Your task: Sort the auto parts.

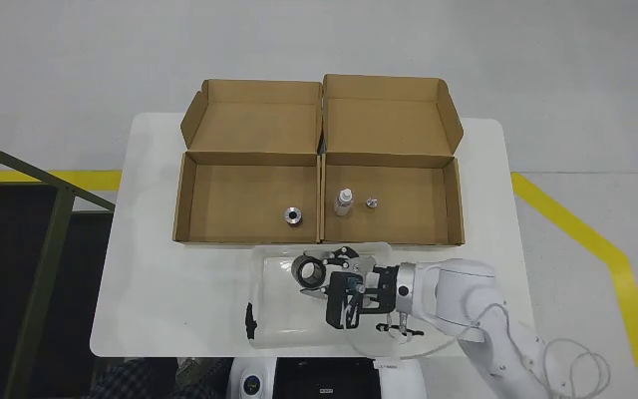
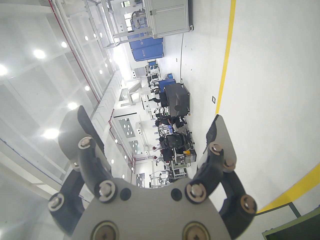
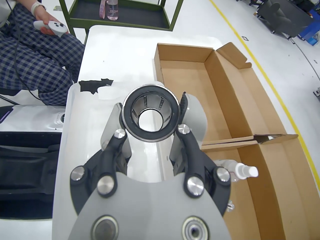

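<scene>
While right hand (image 3: 152,109) grips bearing (image 3: 151,101) | bore upward | axis near upright

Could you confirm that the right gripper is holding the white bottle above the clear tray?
Not quite: the right gripper holds a bearing, not the bottle, above the tray, as the right wrist view shows. The bottle lies in a box.
</scene>
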Controlling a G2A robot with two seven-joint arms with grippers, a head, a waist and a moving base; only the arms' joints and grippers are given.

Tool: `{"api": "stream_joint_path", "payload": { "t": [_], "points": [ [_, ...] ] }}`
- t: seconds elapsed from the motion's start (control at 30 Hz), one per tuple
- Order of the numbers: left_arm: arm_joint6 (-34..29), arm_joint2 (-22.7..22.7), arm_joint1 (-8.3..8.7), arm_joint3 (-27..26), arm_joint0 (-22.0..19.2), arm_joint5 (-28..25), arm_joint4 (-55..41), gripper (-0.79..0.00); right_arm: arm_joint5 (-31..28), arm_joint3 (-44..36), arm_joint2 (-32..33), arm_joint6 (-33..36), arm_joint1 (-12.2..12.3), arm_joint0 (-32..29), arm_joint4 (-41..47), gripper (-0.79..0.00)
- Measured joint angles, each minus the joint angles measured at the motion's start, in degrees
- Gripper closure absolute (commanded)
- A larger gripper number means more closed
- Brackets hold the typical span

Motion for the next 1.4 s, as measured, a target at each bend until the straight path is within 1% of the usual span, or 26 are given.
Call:
{"api": "stream_joint_path", "payload": {
  "t": [0.23, 0.53, 1.03, 1.4],
  "points": [
    [0.0, 0.0, 0.00, 0.0, 0.0, 0.0, 0.0, -0.785, 0.0, -2.1, 5.1, -2.2, 0.8, -1.9, 2.8, 0.000],
    [0.0, 0.0, 0.00, 0.0, 0.0, 0.0, 0.0, -0.785, 0.3, -4.1, 9.5, -4.4, 1.5, -3.6, 5.0, 0.000],
    [0.0, 0.0, 0.00, 0.0, 0.0, 0.0, 0.0, -0.785, 1.6, -5.6, 15.2, -7.7, 2.3, -5.2, 7.9, 0.000],
    [0.0, 0.0, 0.00, 0.0, 0.0, 0.0, 0.0, -0.785, 2.2, -5.1, 16.9, -8.7, 2.7, -5.1, 9.3, 0.000]
  ]
}}
